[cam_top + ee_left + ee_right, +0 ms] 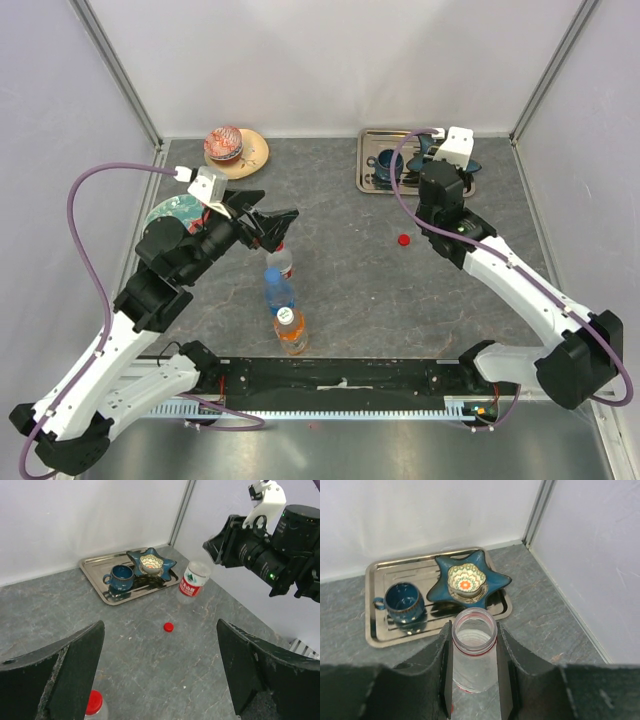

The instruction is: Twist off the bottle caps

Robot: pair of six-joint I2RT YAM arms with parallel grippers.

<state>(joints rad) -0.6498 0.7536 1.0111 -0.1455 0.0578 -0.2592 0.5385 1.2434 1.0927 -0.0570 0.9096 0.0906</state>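
1. Bottle caps first: one small red plastic screw cap (404, 239) is lying loose on the grey stone-look tabletop (350, 290), right of centre in the top view and well apart from every bottle.
2. The other three caps are on their bottles. That's a red cap (283, 247) on a clear plastic bottle with a red label (281, 263), a blue cap (272, 273) on a blue-tinted bottle (279, 293), and a white cap (288, 314) on a bottle of orange liquid (292, 335). These stand in a short row at lower centre of the top view.
3. The fourth one, an uncapped clear bottle with a red label (474, 667), is upright just beside the tray at upper right. The right gripper (474, 635) is clenched around it, one finger on each side.
4. The left gripper (283, 230) is spread wide with nothing in it, hovering right over the red-capped bottle.
5. The silver metal tray (372, 580) holds a dark blue ceramic cup (402, 602) and a blue star-shaped dish (470, 580).
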